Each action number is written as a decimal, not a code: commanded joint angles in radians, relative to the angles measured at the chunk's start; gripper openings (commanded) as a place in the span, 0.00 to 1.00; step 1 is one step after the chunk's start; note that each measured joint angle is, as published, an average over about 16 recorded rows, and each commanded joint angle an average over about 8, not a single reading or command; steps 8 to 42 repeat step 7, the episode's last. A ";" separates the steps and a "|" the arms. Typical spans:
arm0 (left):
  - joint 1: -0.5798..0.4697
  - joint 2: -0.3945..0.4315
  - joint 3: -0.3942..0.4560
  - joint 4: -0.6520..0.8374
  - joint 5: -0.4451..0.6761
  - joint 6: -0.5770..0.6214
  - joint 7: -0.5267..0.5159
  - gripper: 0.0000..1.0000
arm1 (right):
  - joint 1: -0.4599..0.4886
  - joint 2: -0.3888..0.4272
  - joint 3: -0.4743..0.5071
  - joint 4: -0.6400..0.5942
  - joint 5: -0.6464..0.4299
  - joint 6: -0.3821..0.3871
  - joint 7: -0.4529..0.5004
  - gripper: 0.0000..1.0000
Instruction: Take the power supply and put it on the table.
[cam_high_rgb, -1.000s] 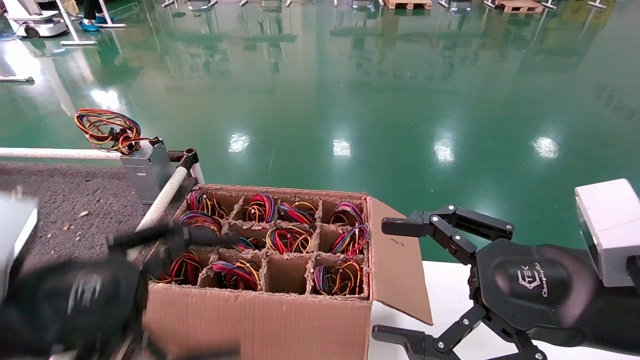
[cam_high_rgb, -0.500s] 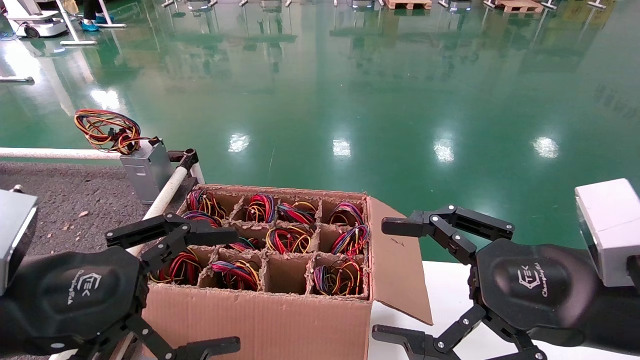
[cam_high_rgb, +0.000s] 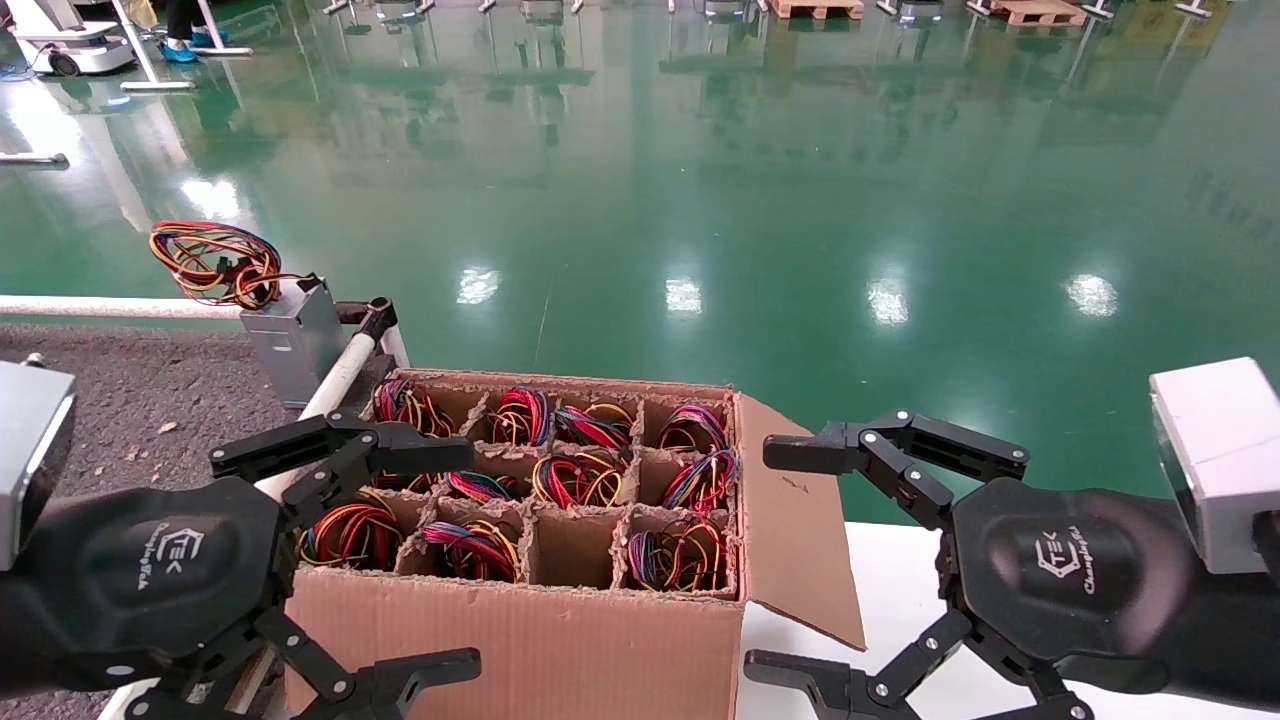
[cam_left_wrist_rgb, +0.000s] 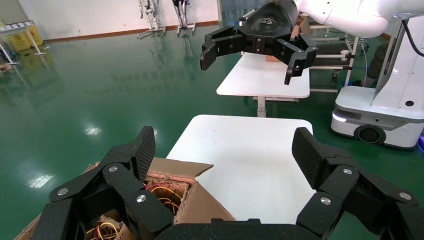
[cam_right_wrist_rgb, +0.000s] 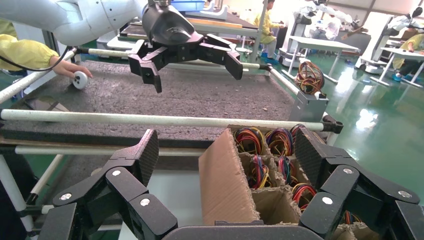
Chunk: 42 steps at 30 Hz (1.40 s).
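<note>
The broad dark grey, rough speckled bench (cam_high_rgb: 130, 400), edged with white round tubing, lies beyond and to the left of the left end effector (cam_high_rgb: 345, 560). That black end effector hangs with its fingers spread wide apart and nothing between them, at the near left corner of the open brown cardboard box (cam_high_rgb: 560, 640), its upper finger (cam_high_rgb: 290, 450) reaching over the box's left cells. Well beyond this end effector, at the bench's far corner just beside the black tube joint, stands the small rectangular grey metal power supply (cam_high_rgb: 295, 340), upright, with its coiled bundle of red, yellow, orange and black wires (cam_high_rgb: 215, 262) resting on top; it also shows in the right wrist view (cam_right_wrist_rgb: 310, 102). To the right of the left end effector, the box's cardboard dividers form cells holding more coloured wire bundles (cam_high_rgb: 575, 478); one near cell in the middle shows bare cardboard. Farther right, past the box's hanging flap, the right end effector (cam_high_rgb: 800, 560) hovers over the smooth white surface (cam_high_rgb: 890, 590), fingers likewise spread wide and empty. Beyond everything stretches the glossy green floor (cam_high_rgb: 700, 180).
</note>
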 joint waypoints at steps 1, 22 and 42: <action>-0.001 0.001 0.000 0.001 0.000 -0.001 0.000 1.00 | 0.000 0.000 0.000 0.000 0.000 0.000 0.000 1.00; -0.002 0.001 0.000 0.003 0.001 -0.002 0.000 1.00 | 0.000 0.000 0.000 0.000 0.000 0.000 0.000 1.00; -0.002 0.001 0.000 0.003 0.001 -0.002 0.000 1.00 | 0.000 0.000 0.000 0.000 0.000 0.000 0.000 1.00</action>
